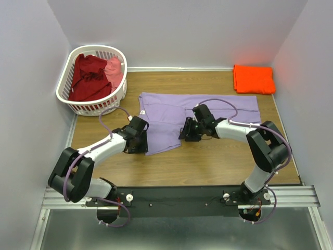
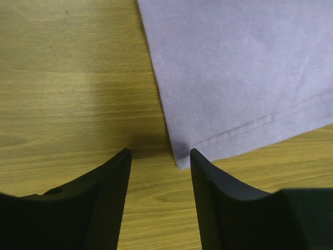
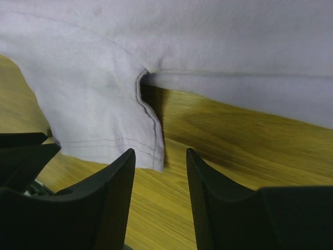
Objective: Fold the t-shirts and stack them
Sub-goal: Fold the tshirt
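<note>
Lying bunched in the white slotted laundry basket [image 1: 65, 83] at the far left corner of the table, a dark red t-shirt [image 1: 87, 78] is seen filling most of it. A pink t-shirt [image 1: 114, 70] is crumpled against the basket's right side.

The lavender t-shirt [image 1: 166, 112] is spread flat on the middle of the wooden table [image 1: 208, 161]. Its body runs left to right, and one part reaches toward the near edge at the left. The cloth is smooth, with few creases. A stitched hem [image 2: 250, 125] is shown along its near edge in the left wrist view, and a short sleeve [image 3: 104, 104] with a double-stitched cuff in the right wrist view.

The left gripper [image 1: 139, 147] is held low at the near left corner of that shirt with its jaws apart. The corner is seen on the wood between the fingertips [image 2: 117, 172], not pinched. The right gripper [image 1: 186, 136] is set at the shirt's near edge further right, its jaws likewise apart, and the corner of the cuff lies in line with the gap, ungripped.

A bright orange t-shirt [image 1: 253, 79] is folded into a neat rectangle at the far right corner, well apart from the others.
</note>
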Robot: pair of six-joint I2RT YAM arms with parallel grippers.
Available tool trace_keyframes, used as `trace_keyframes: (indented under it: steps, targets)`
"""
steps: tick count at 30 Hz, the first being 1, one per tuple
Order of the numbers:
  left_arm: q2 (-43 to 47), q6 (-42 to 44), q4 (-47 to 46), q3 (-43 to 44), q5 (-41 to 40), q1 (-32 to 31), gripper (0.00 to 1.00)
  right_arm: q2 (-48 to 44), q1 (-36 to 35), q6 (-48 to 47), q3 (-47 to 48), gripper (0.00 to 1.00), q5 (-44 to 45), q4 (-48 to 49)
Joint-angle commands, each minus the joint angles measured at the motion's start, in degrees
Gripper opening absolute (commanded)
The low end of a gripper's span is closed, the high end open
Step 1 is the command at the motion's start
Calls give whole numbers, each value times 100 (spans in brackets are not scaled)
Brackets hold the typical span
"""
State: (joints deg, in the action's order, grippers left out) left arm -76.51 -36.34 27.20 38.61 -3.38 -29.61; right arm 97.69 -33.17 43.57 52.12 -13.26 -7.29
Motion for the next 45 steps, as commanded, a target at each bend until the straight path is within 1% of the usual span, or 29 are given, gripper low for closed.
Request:
trace_keyframes:
  steps: [1,4,5,10,14,15,20,21,22,25,26,27,28,29,30,31,32,34,35,36,40,45]
  targets:
    - [-197,-75,-109,-11,153,-54,54,224,-190,178,-35,50,-124,289]
    - [-303,-84,-127,-38,188,-63,52,259,-260,257,-87,50,-63,281]
    - [-347,-84,-127,-29,188,-72,52,216,-260,318,-157,48,-28,272]
    - [-531,-102,-92,24,267,-142,48,84,-322,407,-343,46,183,114]
    - [-663,-102,-75,59,285,-177,43,163,-383,415,-325,46,236,-106]
    - [-716,-93,-75,59,294,-195,39,215,-418,415,-308,46,236,-123]
    - [-848,-110,-83,41,303,-212,35,312,-533,450,-237,45,394,-273]
    - [-865,-110,-83,41,303,-221,33,321,-542,459,-237,44,446,-282]
    - [-892,-102,-83,41,311,-221,28,356,-542,459,-228,43,447,-299]
    - [-927,-102,-83,50,311,-239,23,444,-550,468,-167,39,429,-335]
    - [-936,-84,-92,41,311,-247,18,453,-550,477,-158,37,438,-343]
    - [-936,-84,-136,24,303,-256,10,470,-550,451,-132,36,464,-352]
    - [-927,-84,-154,15,303,-248,8,470,-550,442,-123,33,482,-352]
    - [-927,-84,-162,-2,294,-256,5,470,-550,424,-114,28,499,-361]
    - [-945,-93,-189,-20,302,-248,1,462,-550,424,-97,25,499,-361]
    - [-945,-93,-215,-20,303,-247,0,462,-550,415,-79,22,482,-352]
    - [-962,-102,-250,-12,311,-256,0,470,-559,415,-70,15,482,-361]
    - [-962,-84,-312,-11,311,-247,0,462,-550,415,-26,11,499,-370]
    - [-954,-84,-329,32,311,-247,0,444,-550,398,-9,5,534,-378]
    - [-936,-84,-329,67,311,-247,0,435,-550,380,17,2,535,-396]
    - [-726,-14,-268,357,259,-247,0,242,-550,319,237,1,648,-484]
    - [-760,179,-48,1218,92,-99,0,207,-515,161,817,1,824,-747]
